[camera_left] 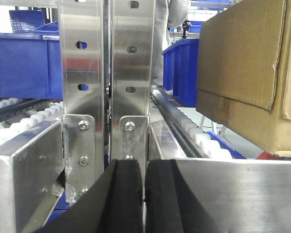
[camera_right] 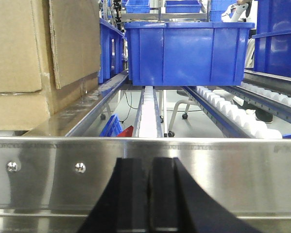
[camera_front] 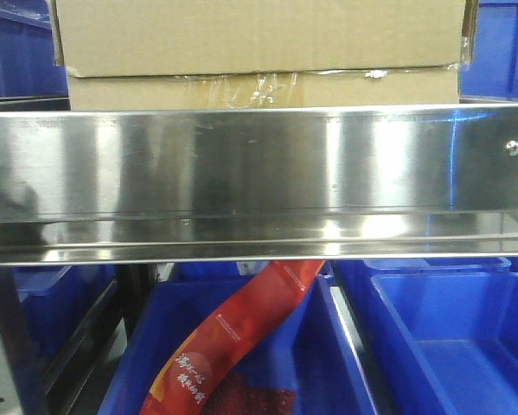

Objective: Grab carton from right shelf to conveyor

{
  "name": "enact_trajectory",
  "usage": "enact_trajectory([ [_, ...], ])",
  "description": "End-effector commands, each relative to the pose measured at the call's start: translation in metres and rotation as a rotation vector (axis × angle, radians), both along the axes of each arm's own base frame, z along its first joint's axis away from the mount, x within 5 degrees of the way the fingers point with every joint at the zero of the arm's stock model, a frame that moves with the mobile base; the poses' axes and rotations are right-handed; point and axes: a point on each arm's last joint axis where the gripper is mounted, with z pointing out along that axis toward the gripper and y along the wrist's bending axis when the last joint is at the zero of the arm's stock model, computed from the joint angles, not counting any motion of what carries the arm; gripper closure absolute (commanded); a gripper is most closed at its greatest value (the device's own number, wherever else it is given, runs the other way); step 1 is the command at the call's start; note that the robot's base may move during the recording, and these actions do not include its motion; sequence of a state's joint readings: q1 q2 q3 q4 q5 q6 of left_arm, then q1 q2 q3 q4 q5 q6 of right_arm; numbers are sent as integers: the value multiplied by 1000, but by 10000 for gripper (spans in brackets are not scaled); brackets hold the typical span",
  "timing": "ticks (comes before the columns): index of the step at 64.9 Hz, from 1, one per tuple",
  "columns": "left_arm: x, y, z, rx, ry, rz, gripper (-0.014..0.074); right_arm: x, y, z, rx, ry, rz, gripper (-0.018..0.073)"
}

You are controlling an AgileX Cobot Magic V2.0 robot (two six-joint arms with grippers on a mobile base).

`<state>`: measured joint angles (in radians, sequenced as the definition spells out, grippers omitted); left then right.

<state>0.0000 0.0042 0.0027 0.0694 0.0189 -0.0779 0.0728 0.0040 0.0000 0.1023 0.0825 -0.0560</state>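
Note:
The brown carton (camera_front: 259, 39) rests on the right shelf, right behind its shiny steel front rail (camera_front: 259, 173); wrinkled clear tape runs along its lower seam. In the left wrist view the carton (camera_left: 247, 58) stands up and to the right of my left gripper (camera_left: 144, 167), whose black pads are pressed together with nothing between them, low in front of the rail (camera_left: 232, 194). My right gripper (camera_right: 151, 162) is also shut and empty, in front of the rail (camera_right: 232, 170), with the carton (camera_right: 33, 53) up at the left. The conveyor is in view in both wrist pictures.
Blue bins (camera_front: 466, 346) sit on the lower level, one holding a red packet (camera_front: 233, 346). Another blue bin (camera_right: 184, 51) stands on the roller lane (camera_right: 150, 111) to the right of the carton. Perforated steel uprights (camera_left: 106, 73) rise just ahead of my left gripper.

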Motion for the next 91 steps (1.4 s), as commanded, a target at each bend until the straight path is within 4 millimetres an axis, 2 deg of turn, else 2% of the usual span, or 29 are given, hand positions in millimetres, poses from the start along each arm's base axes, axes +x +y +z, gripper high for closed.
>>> enact_trajectory([
  [1,-1,0,2,-2,-20,2,575,0,0,3,-3,-36,-2,637],
  [29,-1,0,2,-2,-20,2,575,0,0,3,-3,-36,-2,637],
  [53,-2,-1,13,-1,-142,-6,575,-1,-1,7,1,-78,-7,637],
  [62,-5,-1,23,-1,-251,-13,575,-3,-3,21,61,-225,-22,637],
  [66,-6,-1,32,0,-257,-12,575,-7,-2,39,72,-241,-14,637],
  [72,-13,-1,57,23,-238,0,522,-15,-1,66,67,-207,9,629],
  [78,-19,1,85,64,-198,20,398,-23,0,96,63,-193,24,519],
  [82,-20,2,103,64,-176,28,302,-23,0,112,62,-194,26,398],
  [87,-15,2,122,63,-131,34,215,-16,1,129,62,-186,26,197],
  [91,-10,2,137,32,-107,20,183,-11,1,140,61,-177,26,83],
])
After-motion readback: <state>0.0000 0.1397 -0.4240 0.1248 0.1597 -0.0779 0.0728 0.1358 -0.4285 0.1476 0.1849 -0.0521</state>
